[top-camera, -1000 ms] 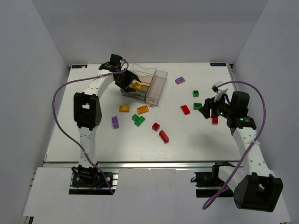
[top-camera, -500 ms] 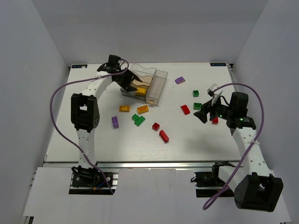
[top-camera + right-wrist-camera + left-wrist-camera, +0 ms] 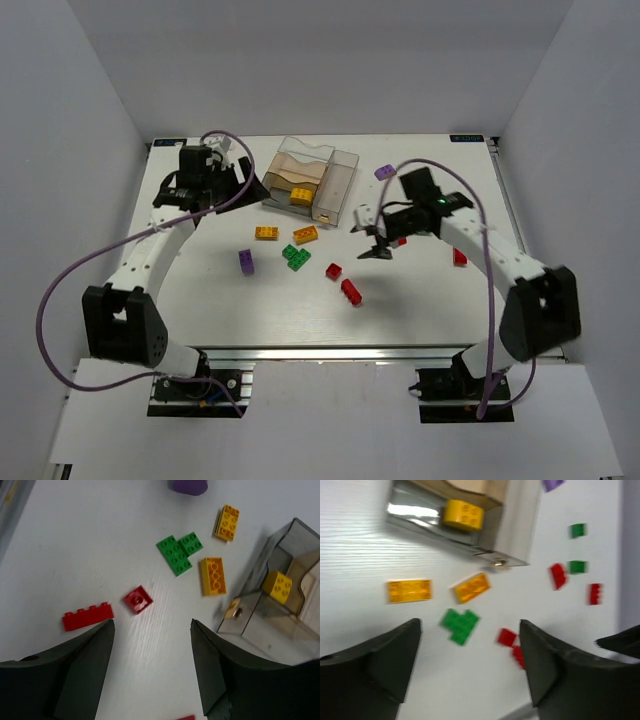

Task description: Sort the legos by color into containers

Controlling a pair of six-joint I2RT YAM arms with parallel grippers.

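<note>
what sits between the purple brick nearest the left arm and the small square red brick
The green bricks lie between the purple brick and the red brick, apart from both. The top view shows this most clearly.

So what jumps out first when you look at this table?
Bright bricks scattered over the white table: red, green, orange, purple. At the far side sits a clear box with one yellow brick inside. Two purple-cabled arms reach in, left hand and right hand both open, holding nothing.
</note>
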